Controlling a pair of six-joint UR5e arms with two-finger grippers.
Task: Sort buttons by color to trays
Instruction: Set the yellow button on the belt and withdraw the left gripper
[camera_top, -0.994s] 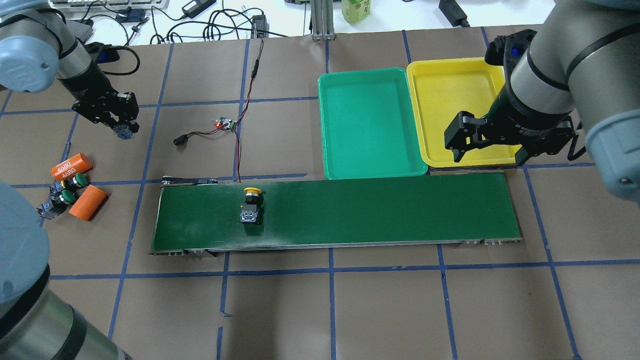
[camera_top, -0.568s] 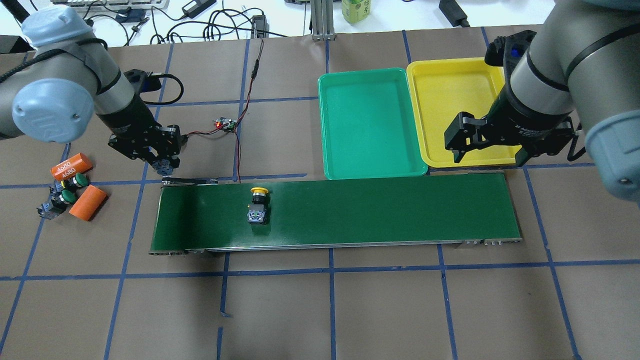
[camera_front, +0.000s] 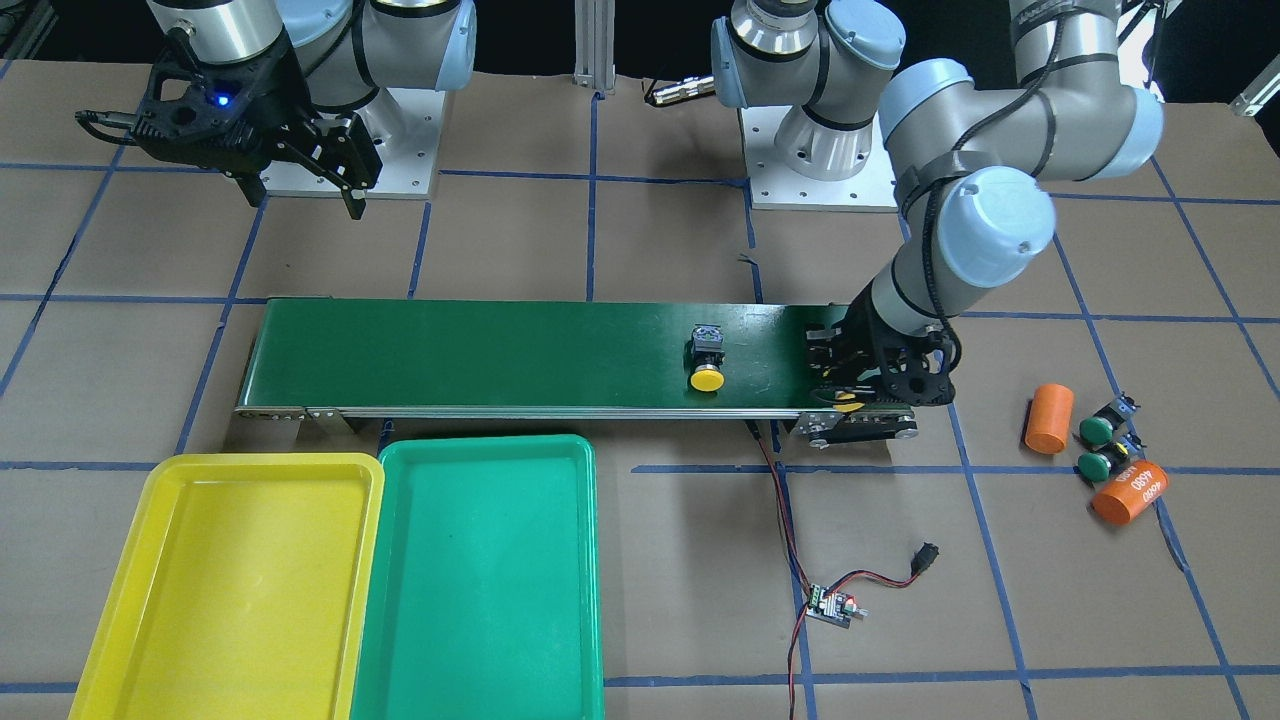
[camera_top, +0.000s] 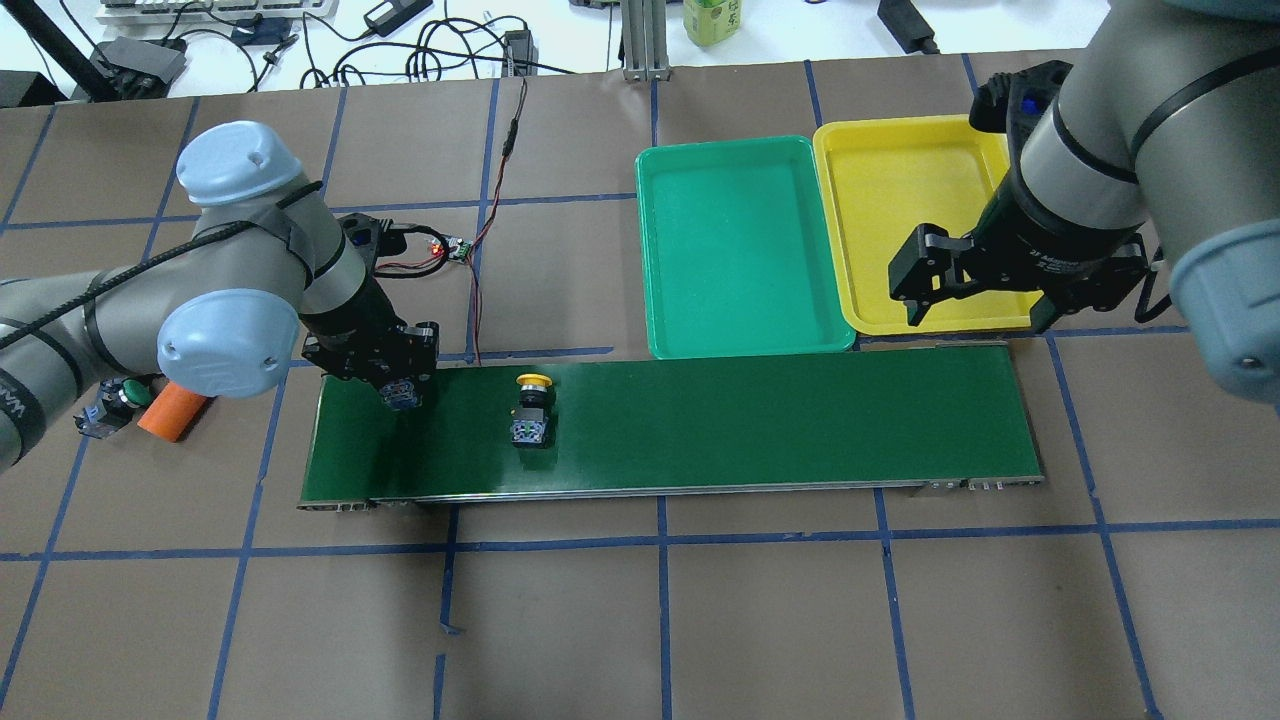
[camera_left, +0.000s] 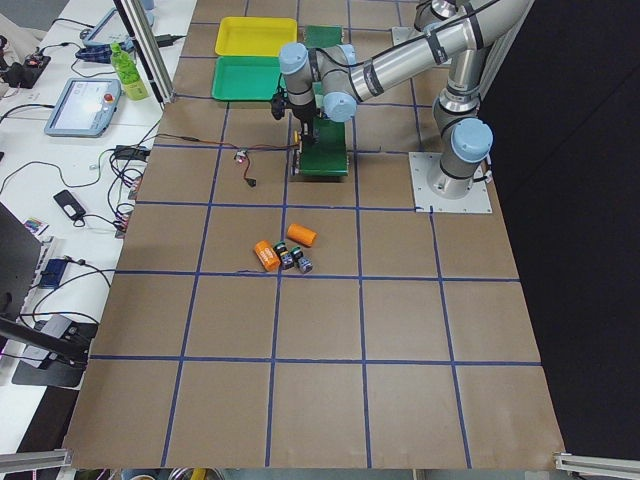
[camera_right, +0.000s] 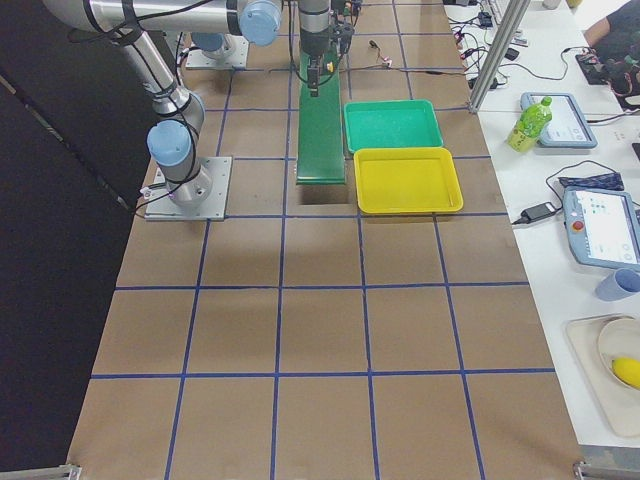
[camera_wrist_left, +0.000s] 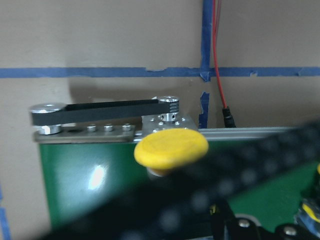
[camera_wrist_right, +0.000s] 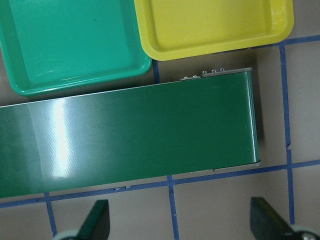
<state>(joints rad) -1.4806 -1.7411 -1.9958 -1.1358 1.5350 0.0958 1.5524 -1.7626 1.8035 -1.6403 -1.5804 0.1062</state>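
The left gripper (camera_top: 400, 392) is closed narrow on the held yellow button (camera_wrist_left: 171, 148). The button's cap points away from the robot, out over the near end of the conveyor belt (camera_top: 750, 420), beside the belt's pulley bracket.

Just along the belt from the claw lies the loose yellow button (camera_top: 530, 410), on its side. Off the belt end behind the claw sit two green buttons (camera_front: 1096, 431) among two orange cylinders (camera_front: 1048, 418). Far down the belt are the green tray (camera_top: 740, 250) and then the yellow tray (camera_top: 900, 200), both bare. The right gripper (camera_top: 975, 312) hangs there with its jaws wide and nothing between them.

Risks, as I judge them:
- The cap is heavier than the body. If the button is let go above the belt rather than on it, it may topple or roll toward the edge or the pulley.
- If it is set down too close to the loose button, the two could knock together and be harder to pick up at the far end.

Hard to make out:
- In the left wrist view the fingers are only a dark blur, so where they grip the body is unclear.
- I cannot tell the gap between the button and the belt.
- In the overhead view the arm covers part of the green-button cluster.
- The side views are too small to help.
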